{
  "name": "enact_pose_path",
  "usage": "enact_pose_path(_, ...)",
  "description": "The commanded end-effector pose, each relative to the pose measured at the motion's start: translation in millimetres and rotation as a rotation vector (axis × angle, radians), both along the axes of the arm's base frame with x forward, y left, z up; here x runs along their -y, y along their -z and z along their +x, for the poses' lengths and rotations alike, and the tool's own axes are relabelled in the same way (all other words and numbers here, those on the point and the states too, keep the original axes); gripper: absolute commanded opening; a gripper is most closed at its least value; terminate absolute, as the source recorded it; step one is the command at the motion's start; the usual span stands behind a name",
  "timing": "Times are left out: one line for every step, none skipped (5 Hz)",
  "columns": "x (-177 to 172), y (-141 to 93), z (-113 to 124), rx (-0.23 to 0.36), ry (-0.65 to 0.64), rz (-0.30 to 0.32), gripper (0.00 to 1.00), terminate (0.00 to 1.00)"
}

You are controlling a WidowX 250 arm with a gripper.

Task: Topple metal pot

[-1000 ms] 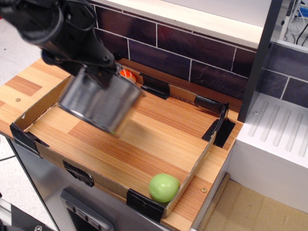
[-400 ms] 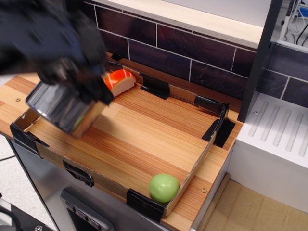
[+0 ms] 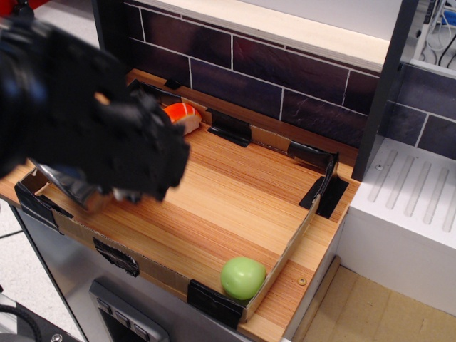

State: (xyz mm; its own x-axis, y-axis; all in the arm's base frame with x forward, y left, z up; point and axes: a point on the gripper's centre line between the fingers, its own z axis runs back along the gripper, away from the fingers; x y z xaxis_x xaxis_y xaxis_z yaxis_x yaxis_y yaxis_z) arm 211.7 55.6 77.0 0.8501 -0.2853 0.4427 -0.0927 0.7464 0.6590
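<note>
The metal pot (image 3: 65,187) shows only as a shiny sliver, tilted low over the front left corner of the cardboard-walled wooden tray (image 3: 286,255). My black gripper (image 3: 117,189) and arm are blurred and cover most of the pot from above. The fingers are hidden under the arm's bulk, and the pot stays under the hand as if still held. I cannot tell whether the pot touches the tray floor.
A green ball (image 3: 243,277) lies in the tray's front right corner. An orange and white toy (image 3: 181,114) sits at the back left wall. A dark tiled wall runs behind, and a white ribbed drainer (image 3: 413,203) stands to the right.
The arm has carried the pot from mid-air over the tray's left middle down and left to the front left corner, tilting it further. The ball has not moved.
</note>
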Motion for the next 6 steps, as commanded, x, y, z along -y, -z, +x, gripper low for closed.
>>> enact_pose_path(5, -5, 0, 0.024, 0.015, -0.073, 1.0, 0.0)
enact_pose_path(6, -24, 0, 0.03, -0.033, -0.22, 1.0, 0.0)
enact_pose_path(4, -44, 3, 0.039, -0.046, -0.366, 1.0, 0.0)
enact_pose_path(2, -69, 3, 0.056, -0.032, -0.548, 1.0, 0.0)
enact_pose_path(-2, -99, 5, 0.107, -0.011, -0.621, 1.0, 0.0)
enact_pose_path(-8, -128, 6, 0.136, -0.01, -0.669, 1.0, 0.0)
